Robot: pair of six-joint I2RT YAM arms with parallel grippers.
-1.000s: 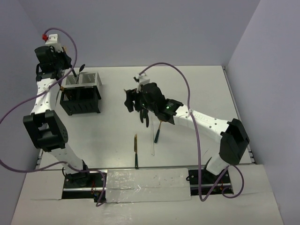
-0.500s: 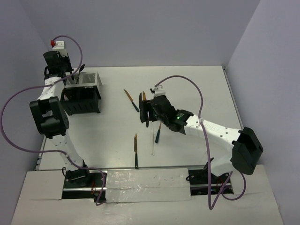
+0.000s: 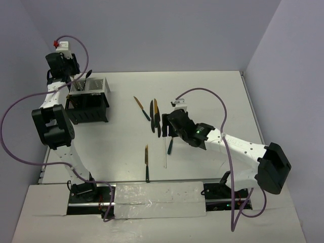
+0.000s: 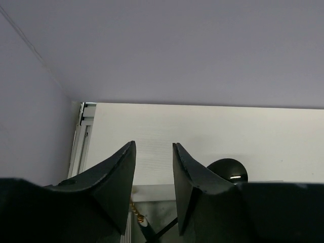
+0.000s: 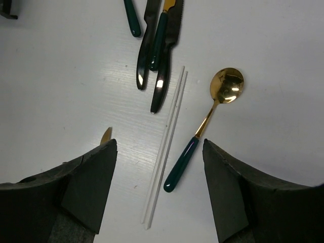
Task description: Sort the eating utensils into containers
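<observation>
Left claw (image 4: 154,167) hangs high at the far left corner of the white counter (image 3: 121,142), over the back of the black box-shaped cutlery caddy with perforated silver upper panels (image 3: 88,104); its two dark fingers (image 4: 114,182) stand partly apart, pale counter showing through the gap and nothing between them; just below it the round bowl of an all-dark spoon (image 4: 228,169) pokes up from the caddy, though which compartment it stands in I cannot tell; right claw (image 5: 159,187) hovers low over the middle of the counter, spread wide and holding nothing; between its fingers and a little ahead lies a gold-bowled spoon with a dark green handle (image 5: 199,135), and just to its left two thin white sticks (image 5: 168,147) lie side by side, near the spoon but not touching it; farther ahead a cluster of dark-handled knives (image 5: 159,40) lies bunched and overlapping; seen from above, a slim gold-and-dark knife (image 3: 142,108) lies slanted to the left of that cluster, and another gold-and-dark utensil (image 3: 147,162) lies alone toward the counter's near edge, well apart from the caddy.
</observation>
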